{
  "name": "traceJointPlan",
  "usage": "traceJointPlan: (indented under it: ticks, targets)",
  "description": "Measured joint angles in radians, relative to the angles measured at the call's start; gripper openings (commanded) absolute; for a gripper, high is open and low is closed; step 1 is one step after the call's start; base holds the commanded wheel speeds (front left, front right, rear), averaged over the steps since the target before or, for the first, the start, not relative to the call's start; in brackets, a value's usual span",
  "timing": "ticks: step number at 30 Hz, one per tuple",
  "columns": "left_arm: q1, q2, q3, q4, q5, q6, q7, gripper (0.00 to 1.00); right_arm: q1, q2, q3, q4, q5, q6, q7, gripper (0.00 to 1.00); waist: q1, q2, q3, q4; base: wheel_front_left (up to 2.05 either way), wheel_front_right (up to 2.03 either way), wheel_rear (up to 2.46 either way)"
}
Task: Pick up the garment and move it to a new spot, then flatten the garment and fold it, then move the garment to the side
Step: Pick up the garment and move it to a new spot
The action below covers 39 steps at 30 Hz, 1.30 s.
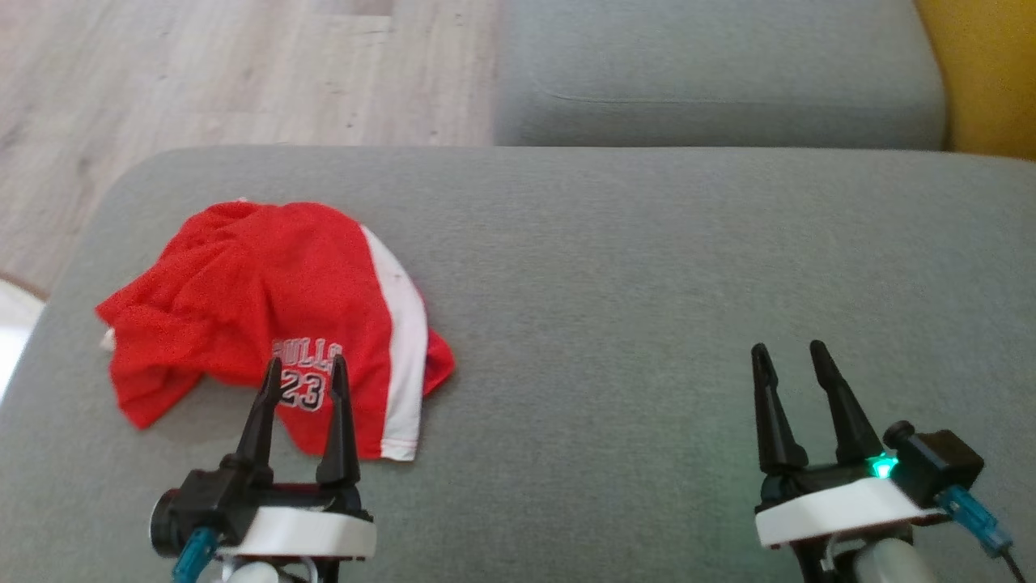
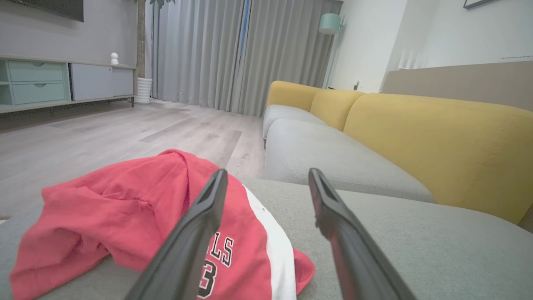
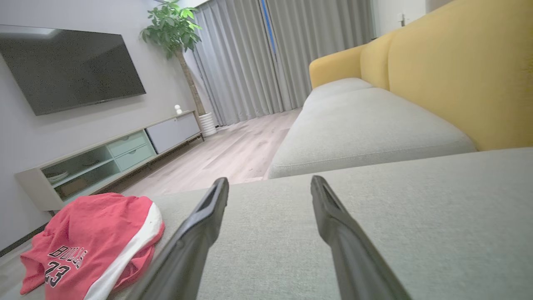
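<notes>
Currently, a crumpled red mesh basketball garment with a white stripe lies at the left of the head view on the grey fabric cushion. At lower left, the left gripper hangs over it, jaws wide and empty. At lower right, the right gripper is likewise spread, holding nothing.

1. The head view looks steeply down from above onto the grey sofa seat, with wooden floor at its top left.
2. The left wrist view sits low over that seat, close behind the red garment, facing the curtains.
3. The right wrist view, equally low, faces likewise; all three share garment and seat.
</notes>
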Motion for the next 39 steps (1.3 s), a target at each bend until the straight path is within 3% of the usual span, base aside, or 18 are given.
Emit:
traceJointPlan:
  ticks: [22,33,39]
  targets:
    - [0.038,0.001,0.063,-0.001,0.021,-0.001,0.000,1.00,0.015,0.000,0.084,0.001,0.035,0.000,0.000,1.00,0.0000,0.0000,-0.021,0.220,0.00,0.00,0.00]
    - [0.037,0.000,0.095,-0.002,0.037,-0.004,0.000,1.00,0.015,0.000,0.105,0.000,0.043,0.000,0.000,1.00,0.0000,0.0000,-0.009,0.232,0.00,0.00,0.00]
    - [-0.042,0.013,0.119,0.033,0.088,-0.040,0.000,1.00,0.012,0.000,0.105,-0.004,0.039,0.000,0.000,1.00,0.0000,0.0000,0.025,0.207,0.00,0.00,0.00]
